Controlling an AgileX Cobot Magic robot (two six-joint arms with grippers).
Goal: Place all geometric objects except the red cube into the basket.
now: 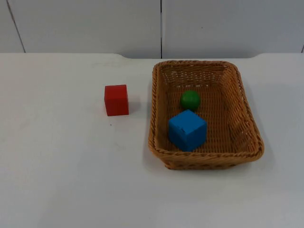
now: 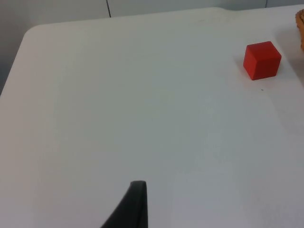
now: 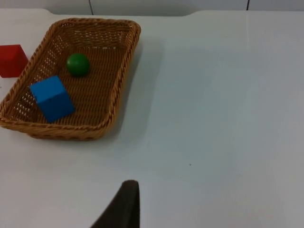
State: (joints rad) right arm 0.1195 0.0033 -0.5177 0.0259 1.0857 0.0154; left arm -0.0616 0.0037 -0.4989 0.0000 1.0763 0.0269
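**Ana:** Black fingertip first: that is all I can see of the left gripper (image 2: pixel 135 204), hanging over bare white table (image 2: pixel 118 109). Whether it is open or clamped, I cannot tell. The right gripper (image 3: pixel 124 205) is the same story, one dark fingertip above the table on the near side of the basket, state unknown. Both arms look to be waiting, well back from everything.

**Ben:** And outward from there?

**Ana:** From the left wrist, the red cube (image 2: pixel 261 60) sits well away across the table. From above it stands on the table just beside the basket's (image 1: pixel 158 102) left wall, apart from it, not touching. Inside the basket lie the blue cube (image 1: pixel 187 129), near the front wall, and the green ball (image 1: pixel 190 99) just behind it.

**Ben:** So what remains?

**Ana:** By my reading, nothing to carry. Doing this step well means keeping both arms clear and leaving the red cube where it is.

**Ben:** Orientation?

**Ana:** The basket is an oblong whose long axis runs from the near edge towards the partition wall, slightly skewed. The blue cube is turned so a corner faces the front wall; neither it nor the ball has a long axis. The red cube sits nearly square to the table.
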